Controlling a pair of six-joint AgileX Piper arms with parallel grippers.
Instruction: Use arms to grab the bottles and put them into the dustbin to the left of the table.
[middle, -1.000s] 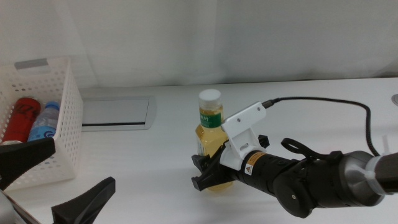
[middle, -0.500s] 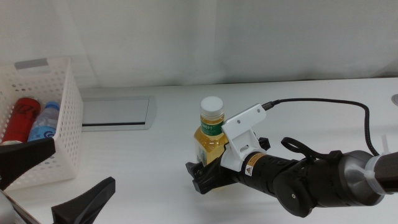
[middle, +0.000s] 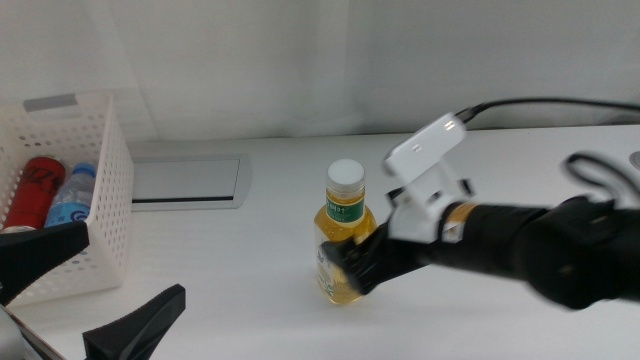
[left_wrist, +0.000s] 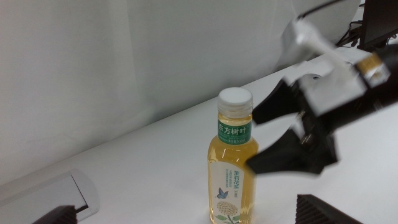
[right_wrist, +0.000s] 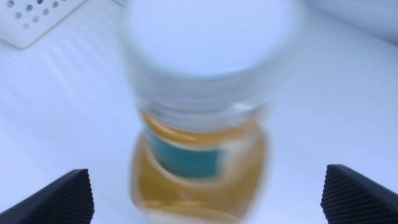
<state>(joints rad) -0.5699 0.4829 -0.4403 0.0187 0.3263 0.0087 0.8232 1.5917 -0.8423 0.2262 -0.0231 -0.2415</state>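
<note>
A yellow-liquid bottle with a white cap and green neck band stands upright on the white table, near the middle. My right gripper comes in from the right, beside the bottle's upper part, and is open. The right wrist view shows the bottle close up and blurred, with the jaws wide apart on either side. My left gripper waits open at the bottom left. The white dustbin stands at the left. Inside it lies a clear bottle with a blue label.
A red can lies in the dustbin beside the clear bottle. A grey panel is set into the table to the left of the yellow bottle. A black cable trails from the right arm.
The right arm's wrist has risen and swung to the right, and is blurred in motion. The yellow bottle has shifted a little to the right. The left gripper has not moved.
</note>
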